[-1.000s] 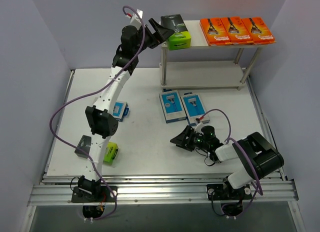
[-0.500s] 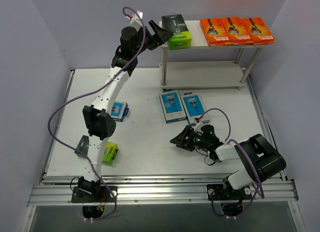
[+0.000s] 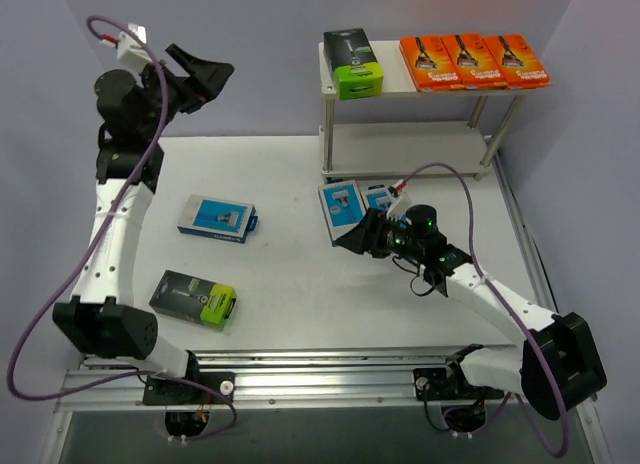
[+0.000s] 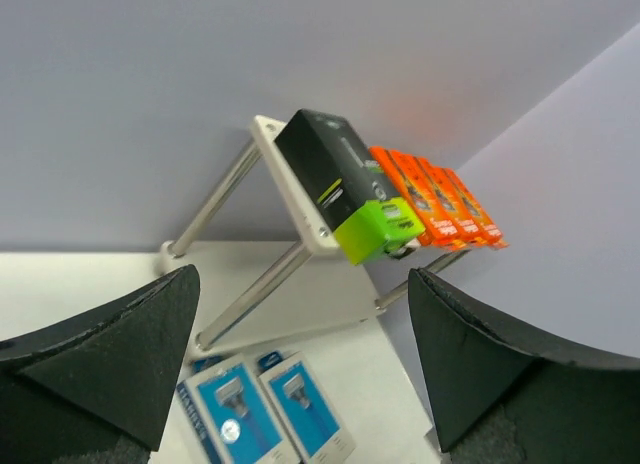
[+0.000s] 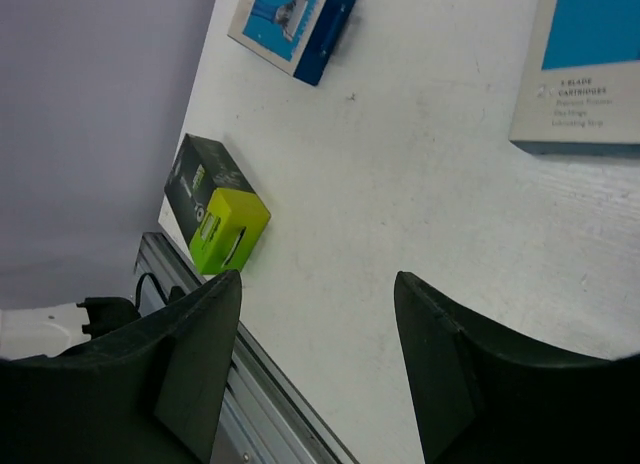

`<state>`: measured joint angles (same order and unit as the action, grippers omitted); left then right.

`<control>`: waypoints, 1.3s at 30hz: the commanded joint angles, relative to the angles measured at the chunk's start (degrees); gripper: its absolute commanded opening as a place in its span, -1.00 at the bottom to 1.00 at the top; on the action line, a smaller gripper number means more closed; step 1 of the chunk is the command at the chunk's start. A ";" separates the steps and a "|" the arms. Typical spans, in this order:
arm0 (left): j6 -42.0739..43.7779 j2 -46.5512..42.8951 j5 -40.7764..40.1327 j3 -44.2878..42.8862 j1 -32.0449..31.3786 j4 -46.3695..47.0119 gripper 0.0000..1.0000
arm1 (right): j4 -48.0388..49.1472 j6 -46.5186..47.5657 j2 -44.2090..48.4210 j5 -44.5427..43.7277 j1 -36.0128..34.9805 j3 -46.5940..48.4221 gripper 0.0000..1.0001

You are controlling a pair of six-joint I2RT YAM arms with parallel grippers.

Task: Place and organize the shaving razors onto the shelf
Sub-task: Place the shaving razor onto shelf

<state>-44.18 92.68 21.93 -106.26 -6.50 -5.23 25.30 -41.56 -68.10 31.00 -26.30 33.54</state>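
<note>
The shelf (image 3: 400, 82) stands at the back right. On its top board lie a black pack with a lime-green end (image 3: 352, 62) and three orange packs (image 3: 473, 60). On the table lie two light blue packs (image 3: 340, 206) side by side, a third blue pack (image 3: 217, 219) and another black-and-green pack (image 3: 193, 297). My left gripper (image 3: 212, 84) hangs open and empty, high at the back left, facing the shelf (image 4: 283, 174). My right gripper (image 3: 352, 241) is open and empty, raised above the table in front of the two blue packs, partly hiding the right one.
The shelf's lower board (image 3: 410, 149) is bare. Purple walls close in the left, back and right sides. A metal rail (image 3: 320, 384) runs along the table's near edge. The right wrist view shows the black-and-green pack (image 5: 215, 219) near that rail.
My left arm has swung away from the shelf to the back left, leaving the black-and-green pack on the top board. My right arm has lifted its gripper up from the table, with little sideways movement.
</note>
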 commanded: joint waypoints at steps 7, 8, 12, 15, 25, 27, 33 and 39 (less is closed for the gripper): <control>12.02 -22.01 -1.63 32.63 5.45 -2.95 0.88 | -19.66 13.34 -5.46 -6.21 -6.37 34.51 0.15; 11.67 -23.50 -1.80 35.48 5.53 -1.98 0.88 | -22.37 15.26 -8.17 -7.26 -7.00 38.06 0.15; 10.60 -27.03 -1.37 44.28 3.78 -0.56 0.88 | -27.58 18.61 -15.82 -11.22 -8.67 55.28 0.16; 13.40 -27.12 -2.50 47.63 0.54 -0.92 0.88 | -31.18 21.86 -23.11 -14.30 -9.03 69.69 0.18; 19.05 -26.85 -5.94 48.51 -8.97 -5.58 0.88 | -33.66 29.26 -43.33 -29.59 -9.20 101.36 0.25; 18.34 -26.94 -5.50 48.69 -9.14 -5.40 0.88 | -29.81 27.60 -44.75 -33.19 -9.29 102.33 0.26; 17.38 -28.43 -9.44 48.43 -9.32 -7.68 0.88 | -17.76 25.83 -51.34 -41.54 -12.10 104.00 0.33; 18.78 -29.23 -17.17 47.11 -12.48 -11.64 0.88 | -9.51 27.76 -60.22 -50.51 -15.35 110.16 0.43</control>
<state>-26.68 64.93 10.13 -56.88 -17.54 -14.68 5.93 -14.83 -126.74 -12.29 -40.12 140.49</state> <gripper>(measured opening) 0.940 0.711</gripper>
